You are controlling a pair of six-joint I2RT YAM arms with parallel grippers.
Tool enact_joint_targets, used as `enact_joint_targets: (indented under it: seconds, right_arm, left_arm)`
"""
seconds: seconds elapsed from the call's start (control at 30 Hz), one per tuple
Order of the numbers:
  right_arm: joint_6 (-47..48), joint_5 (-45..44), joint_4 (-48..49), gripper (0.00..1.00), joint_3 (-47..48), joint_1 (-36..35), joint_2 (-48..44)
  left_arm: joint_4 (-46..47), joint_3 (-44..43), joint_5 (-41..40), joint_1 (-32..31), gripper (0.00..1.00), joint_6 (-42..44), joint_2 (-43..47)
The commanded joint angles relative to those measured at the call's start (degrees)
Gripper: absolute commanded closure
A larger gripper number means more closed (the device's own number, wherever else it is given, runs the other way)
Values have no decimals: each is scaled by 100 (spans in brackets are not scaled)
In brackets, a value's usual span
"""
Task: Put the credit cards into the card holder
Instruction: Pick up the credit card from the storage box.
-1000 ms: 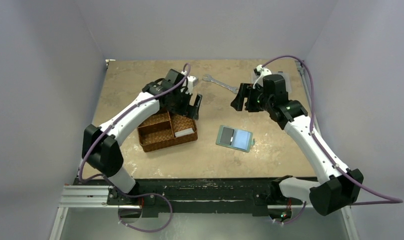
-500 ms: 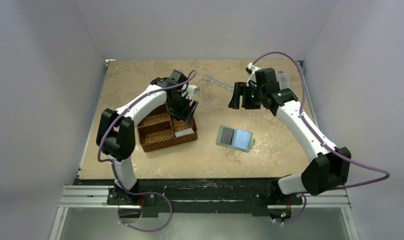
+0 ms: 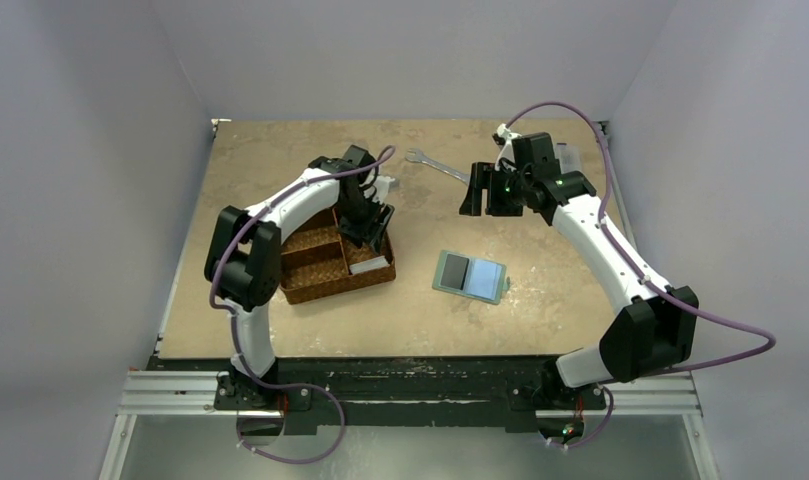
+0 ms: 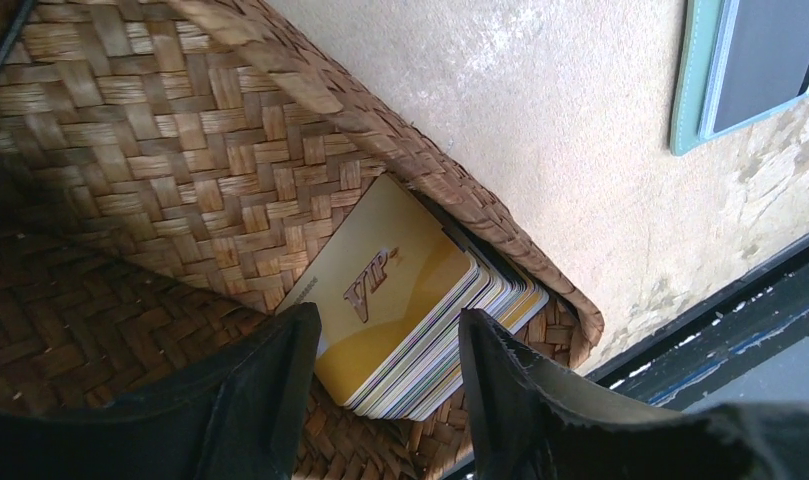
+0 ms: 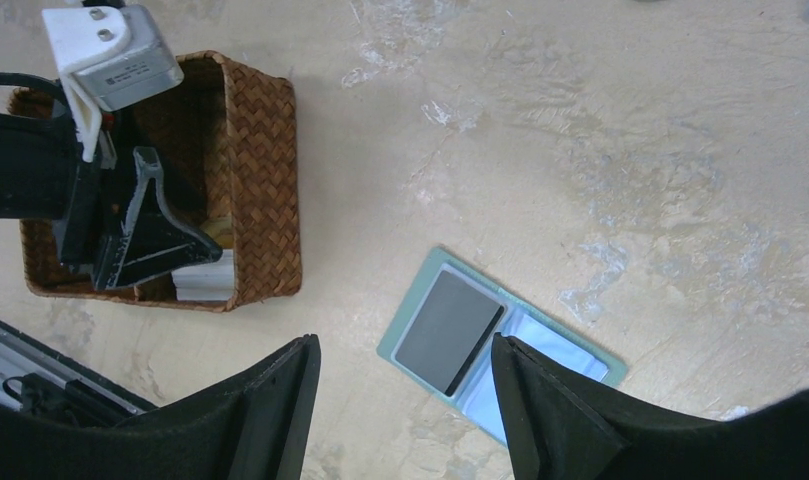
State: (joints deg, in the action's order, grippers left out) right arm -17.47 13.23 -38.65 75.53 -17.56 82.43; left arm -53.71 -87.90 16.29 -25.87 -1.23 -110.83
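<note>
1. Up on the overhead view, the left gripper (image 3: pixel 368 228) is down inside the brown woven basket (image 3: pixel 310 292). It is in the right-hand compartment, right where the credit cards (image 3: pixel 372 264) lie in a stack. Off to the right, the card holder (image 3: pixel 469 276) lies opened flat on the table (image 3: pixel 270 160), well apart from the basket. The right gripper (image 3: pixel 485 190) hangs over the table beyond the holder, near a wrench (image 3: pixel 438 165), jaws wide and nothing in them.
2. Over to the left wrist camera: the stack lies in the compartment's corner against the woven wall. A yellow card (image 4: pixel 390 285) marked VIP is on top, with pale and dark edges fanned beneath it. The two black fingers (image 4: pixel 280 390) sit one on each side of the stack's near end, at a middling width. The left one overlaps the yellow card's corner, and I cannot tell whether the pads press on the cards or stand just beside them.
3. On the right wrist camera: both fingers (image 5: pixel 270 420) frame the bottom of the view, spread wide and empty, high over the table. Below and between them the holder lies open, with a black card (image 5: pixel 448 332) on its left half and a blue-grey pocket (image 5: pixel 550 345) on the right. At the left, the other arm's gripper is dipped into the basket
</note>
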Motion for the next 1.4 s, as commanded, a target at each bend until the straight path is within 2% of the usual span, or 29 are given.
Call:
enact_joint_targets:
  seconds: [0.0, 0.5, 0.77, 0.9, 1.0, 1.2, 1.37]
  right_arm:
    - [112, 153, -19, 29, 265, 34, -34]
    - [95, 231, 15, 30, 176, 59, -72]
    - [78, 293, 51, 30, 121, 60, -121]
    - [61, 316, 60, 30, 86, 60, -152]
    - [60, 325, 60, 30, 77, 60, -174]
    - [60, 355, 69, 31, 63, 60, -175]
    - [59, 373, 87, 31, 51, 60, -172]
  left_arm:
    - [-7, -160, 440, 29, 42, 97, -84]
    - [-79, 105, 975, 117, 31, 307, -160]
    - [-90, 194, 1213, 226, 34, 381, -256]
    - [-29, 290, 1368, 262, 27, 346, -182]
    - [-13, 333, 1473, 266, 26, 325, -172]
    - [-50, 364, 1587, 275, 32, 352, -208]
    - [-97, 358, 1507, 276, 44, 361, -186]
